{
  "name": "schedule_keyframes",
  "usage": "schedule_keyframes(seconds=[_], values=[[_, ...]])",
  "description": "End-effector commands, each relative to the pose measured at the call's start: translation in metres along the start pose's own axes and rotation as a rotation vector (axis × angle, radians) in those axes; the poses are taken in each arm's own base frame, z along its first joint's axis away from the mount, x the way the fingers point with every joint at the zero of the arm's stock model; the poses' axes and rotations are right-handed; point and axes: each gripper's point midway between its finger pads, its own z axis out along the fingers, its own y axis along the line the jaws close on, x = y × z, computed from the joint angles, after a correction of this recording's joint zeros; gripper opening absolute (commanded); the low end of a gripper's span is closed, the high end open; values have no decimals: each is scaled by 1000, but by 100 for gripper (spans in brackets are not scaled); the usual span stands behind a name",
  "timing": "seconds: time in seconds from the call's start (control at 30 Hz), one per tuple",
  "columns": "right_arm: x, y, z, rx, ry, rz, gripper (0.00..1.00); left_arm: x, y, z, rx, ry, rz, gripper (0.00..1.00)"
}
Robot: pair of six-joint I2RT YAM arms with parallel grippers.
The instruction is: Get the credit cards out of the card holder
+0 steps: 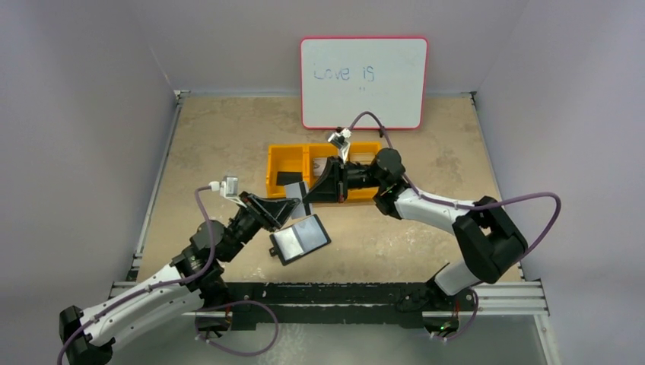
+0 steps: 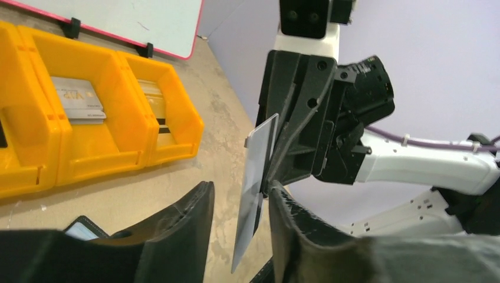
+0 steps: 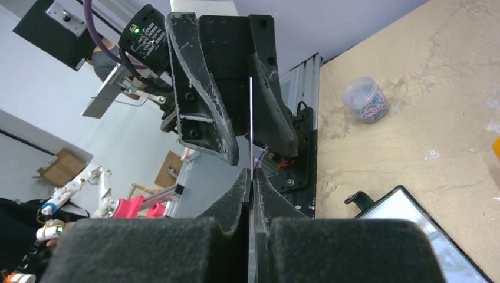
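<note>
Top view: the left end effector and the right end effector meet tip to tip above the surface, just in front of the yellow tray. A pale credit card bridges them, too small here to show who grips it. The card holder lies open on the surface just nearer the arm bases, apart from both arms and closer to the left one.

Left wrist view: the left fingers stand apart. The credit card stands on edge between them, close against the right-hand finger; I cannot tell whether it touches. Its long axis runs across the line to the right end effector, which takes the far long edge. To the left, the tray holds several other cards in separate compartments, which the right wrist view does not show.

Right wrist view: the credit card is seen edge-on as a thin line. The right fingers are pressed together on its near long edge with no gap, a firm pinch the top view cannot confirm. The left fingers flank the line with space on each side. A jar of paper clips sits well off on the surface.

By my reading, the card hangs from the right arm alone, so it must slide out along its short side from between the open left fingers and go back toward the tray.
</note>
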Motion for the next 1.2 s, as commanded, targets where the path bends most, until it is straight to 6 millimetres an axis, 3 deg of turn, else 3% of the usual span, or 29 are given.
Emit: schedule_keyframes(seconds=[0.0, 0.07, 0.2, 0.27, 0.3, 0.4, 0.47, 0.63, 0.83, 1.17], values=[[-23, 13, 3, 20, -47, -114, 0, -29, 0, -6, -67, -84, 16, 50], [-28, 2, 2, 87, -67, -116, 0, -35, 7, -11, -109, -107, 19, 59], [-45, -36, -7, 345, -106, -170, 0, -48, 26, -22, -226, -157, 16, 66], [-51, -71, -26, 575, -120, -203, 0, -53, 37, -28, -290, -179, 19, 68], [-65, -83, -37, 686, -140, -249, 0, -54, 43, -32, -321, -187, 19, 69], [-82, -122, -78, 1005, -137, -375, 0, -58, 62, -42, -433, -201, 31, 71], [-83, -146, -101, 1170, -77, -471, 0, -58, 71, -47, -493, -195, 44, 72], [-94, -177, -136, 1423, 72, -641, 0, -56, 78, -48, -558, -165, 84, 72], [-99, -195, -138, 1475, 210, -785, 0, -54, 83, -50, -608, -123, 125, 72], [-71, -223, -108, 1416, 453, -896, 0, -61, 88, -63, -630, -160, 109, 72]])
